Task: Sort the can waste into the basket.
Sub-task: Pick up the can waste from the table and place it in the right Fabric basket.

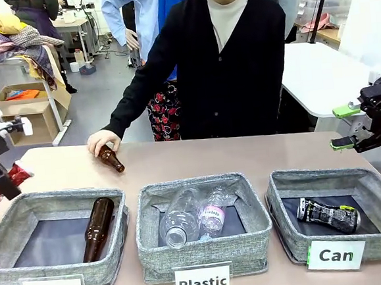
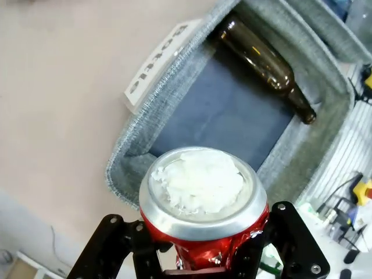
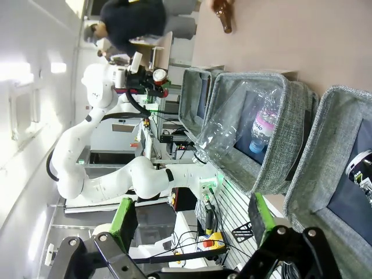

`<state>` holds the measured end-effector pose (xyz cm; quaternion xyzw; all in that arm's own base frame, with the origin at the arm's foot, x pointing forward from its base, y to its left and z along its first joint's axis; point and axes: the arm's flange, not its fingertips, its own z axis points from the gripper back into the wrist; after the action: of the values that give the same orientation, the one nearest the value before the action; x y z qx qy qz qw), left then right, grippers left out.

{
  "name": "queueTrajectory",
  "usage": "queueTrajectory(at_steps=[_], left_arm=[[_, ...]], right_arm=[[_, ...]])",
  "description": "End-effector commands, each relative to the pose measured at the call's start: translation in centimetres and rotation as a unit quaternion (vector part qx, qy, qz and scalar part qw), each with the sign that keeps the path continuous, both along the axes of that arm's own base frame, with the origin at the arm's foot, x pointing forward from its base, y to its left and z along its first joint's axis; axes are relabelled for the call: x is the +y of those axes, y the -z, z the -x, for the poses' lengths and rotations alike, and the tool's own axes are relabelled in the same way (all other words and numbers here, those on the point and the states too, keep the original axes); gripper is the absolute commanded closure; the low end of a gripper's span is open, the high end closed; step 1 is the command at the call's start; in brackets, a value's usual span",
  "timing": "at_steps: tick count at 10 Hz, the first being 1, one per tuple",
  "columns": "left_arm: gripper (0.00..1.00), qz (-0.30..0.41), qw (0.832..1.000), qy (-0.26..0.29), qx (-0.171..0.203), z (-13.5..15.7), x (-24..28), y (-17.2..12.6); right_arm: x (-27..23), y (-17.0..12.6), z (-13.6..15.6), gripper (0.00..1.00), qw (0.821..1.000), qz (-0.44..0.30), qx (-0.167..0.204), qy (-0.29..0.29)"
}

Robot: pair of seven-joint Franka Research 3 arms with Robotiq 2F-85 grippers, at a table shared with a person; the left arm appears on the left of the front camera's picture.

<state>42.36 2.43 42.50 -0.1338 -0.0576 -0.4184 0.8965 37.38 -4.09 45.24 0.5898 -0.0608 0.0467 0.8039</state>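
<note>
Tabletop (image 1: pixel 257 154): left end effector (image 2: pixel 203 251) grips red can (image 2: pixel 200 189).

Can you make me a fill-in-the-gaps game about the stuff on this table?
The crushed can held in the left gripper is coloured ____. The slim black can lies in the basket labelled ____. The right gripper is ____. The person's hand touches a bottle coloured ____.
Missing words: red; Can; open; brown.
</note>
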Motion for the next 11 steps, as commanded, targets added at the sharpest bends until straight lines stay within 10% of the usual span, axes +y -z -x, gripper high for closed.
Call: queueTrajectory(at_steps=[1, 2, 6, 8, 11], left_arm=[[1.00, -0.004, 1.000, 0.017, -0.001, 0.4, 0.1, 0.4], [1.00, -0.037, 0.989, 0.134, -0.047, 3.4, -4.5, 0.2], [1.00, -0.077, 0.959, 0.193, -0.194, 2.3, -8.9, -5.3], [1.00, -0.041, 0.974, 0.138, -0.176, 2.1, 1.6, -7.0], [1.00, 0.040, 0.957, 0.082, -0.276, 12.4, 16.6, -7.9]], right_arm=[[-0.2, -0.1, 0.1, 0.00, 1.000, 0.002, -0.009, -0.007], [-0.2, -0.1, 0.1, 0.00, 1.000, 0.002, -0.009, -0.007], [-0.2, -0.1, 0.1, 0.00, 1.000, 0.002, -0.009, -0.007], [-0.2, -0.1, 0.1, 0.00, 1.000, 0.002, -0.009, -0.007], [-0.2, -0.1, 0.1, 0.00, 1.000, 0.002, -0.009, -0.007]])
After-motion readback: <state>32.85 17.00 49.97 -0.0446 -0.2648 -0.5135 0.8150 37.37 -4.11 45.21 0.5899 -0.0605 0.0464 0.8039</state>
